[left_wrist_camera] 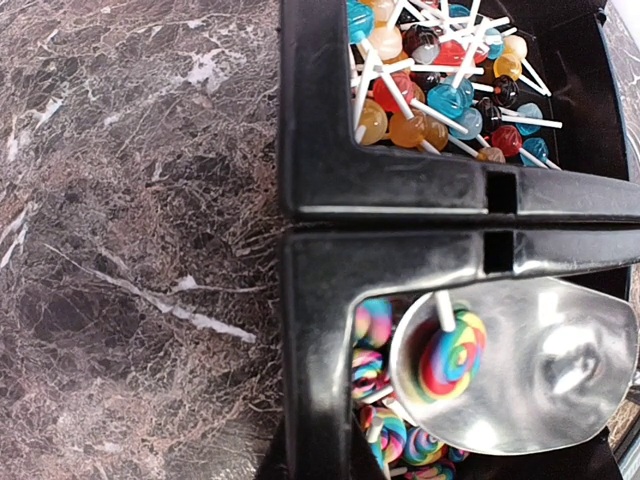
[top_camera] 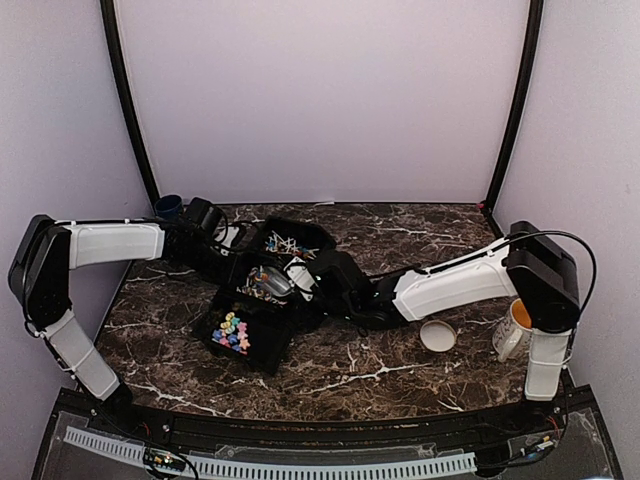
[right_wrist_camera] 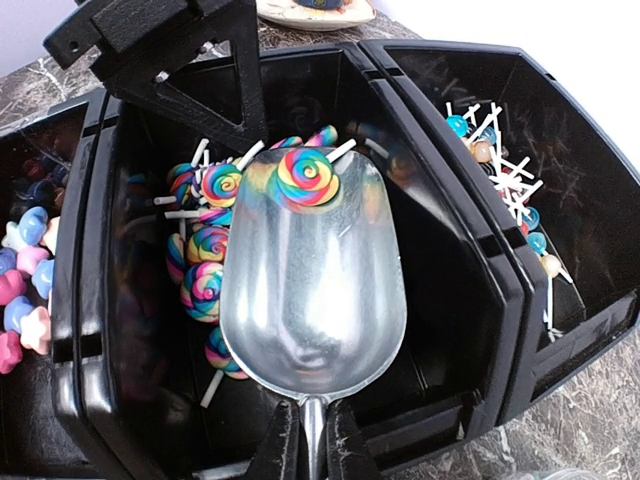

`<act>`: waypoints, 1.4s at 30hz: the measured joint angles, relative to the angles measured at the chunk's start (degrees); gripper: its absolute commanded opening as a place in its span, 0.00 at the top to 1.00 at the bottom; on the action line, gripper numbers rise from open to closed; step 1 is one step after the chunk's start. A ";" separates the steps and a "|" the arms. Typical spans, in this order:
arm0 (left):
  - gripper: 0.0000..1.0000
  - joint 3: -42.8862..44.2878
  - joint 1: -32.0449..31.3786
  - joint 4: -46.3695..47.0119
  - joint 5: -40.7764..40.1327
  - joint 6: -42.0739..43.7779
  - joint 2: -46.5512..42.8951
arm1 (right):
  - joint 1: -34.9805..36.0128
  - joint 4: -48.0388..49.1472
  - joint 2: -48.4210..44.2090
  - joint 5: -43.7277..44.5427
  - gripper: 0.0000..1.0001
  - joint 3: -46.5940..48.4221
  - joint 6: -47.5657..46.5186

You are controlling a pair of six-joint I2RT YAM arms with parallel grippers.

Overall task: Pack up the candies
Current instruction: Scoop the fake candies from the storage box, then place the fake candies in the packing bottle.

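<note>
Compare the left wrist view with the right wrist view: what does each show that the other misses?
Only the left wrist view shows a wide stretch of bare marble table. Only the right wrist view shows the right gripper, its jaws closed on the handle of the metal scoop, and pastel star candies at the far left. Both show the scoop carrying one rainbow swirl lollipop over the swirl bin, with the ball lollipops next door.
</note>
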 measured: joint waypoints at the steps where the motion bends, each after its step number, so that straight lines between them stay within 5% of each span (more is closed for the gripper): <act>1: 1.00 0.00 -0.02 -0.04 0.02 0.00 0.00 | -0.07 0.48 -0.42 -0.24 1.00 -0.66 0.02; 27: 1.00 0.11 1.16 -0.50 1.03 -0.42 0.00 | -3.72 10.05 -16.76 -2.99 1.00 -17.49 -1.14; 42: 1.00 0.15 1.16 -0.57 2.56 -0.74 0.00 | -5.62 -3.28 -34.21 8.87 1.00 -22.88 -1.44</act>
